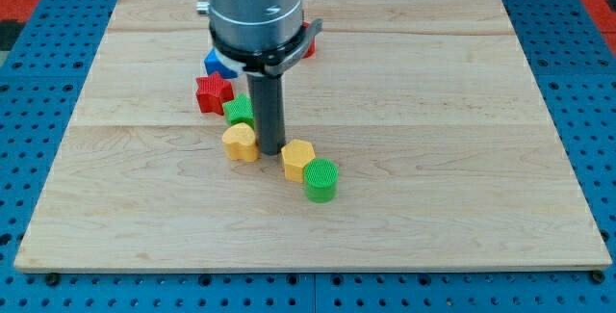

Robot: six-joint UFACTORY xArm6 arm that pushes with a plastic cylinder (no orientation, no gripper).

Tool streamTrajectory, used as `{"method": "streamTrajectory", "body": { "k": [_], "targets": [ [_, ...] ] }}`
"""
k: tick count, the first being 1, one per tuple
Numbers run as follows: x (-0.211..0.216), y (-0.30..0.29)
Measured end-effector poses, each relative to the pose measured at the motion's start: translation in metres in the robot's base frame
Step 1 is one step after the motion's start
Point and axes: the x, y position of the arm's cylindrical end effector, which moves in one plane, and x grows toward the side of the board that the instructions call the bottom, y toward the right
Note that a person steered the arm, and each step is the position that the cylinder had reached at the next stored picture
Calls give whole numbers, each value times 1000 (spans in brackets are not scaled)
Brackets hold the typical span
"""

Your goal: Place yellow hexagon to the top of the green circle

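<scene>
Camera view, one moment on the wooden board (462,111): rod ending at my tip (270,150), planted between the yellow heart-like block (240,143) at the view's left and the yellow hexagon (297,158) at the view's right, just beside both, contact with either not clear. No claw fitted, so nothing to report as apart, together or clamped; only a bare rod under a grey cylindrical mount (255,10). Yellow hexagon lying touching the green circle (321,179), at its upper left in the view, so seemingly close to the wanted spot but perhaps not yet squarely above it. Likely risks from here: a push toward the view's right or bottom driving the hexagon into the green circle and shifting the target itself; a glancing, off-centre push spinning the hexagon around the circle's edge rather than settling it at the top; a sweep toward the view's left catching the yellow heart-like block and dragging it along. Counted on the board: two yellow blocks, two green ones (the circle and a green star just left of the rod in the view), one red star (213,91), one blue block (217,64) half covered by the mount, and a sliver of another red block (308,45) at the mount's right, shape hidden.
</scene>
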Motion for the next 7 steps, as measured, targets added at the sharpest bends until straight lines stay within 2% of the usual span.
{"method": "streamTrajectory", "body": {
  "k": [1,2,7],
  "targets": [
    [6,-33],
    [6,-40],
    [7,157]
  ]
}}
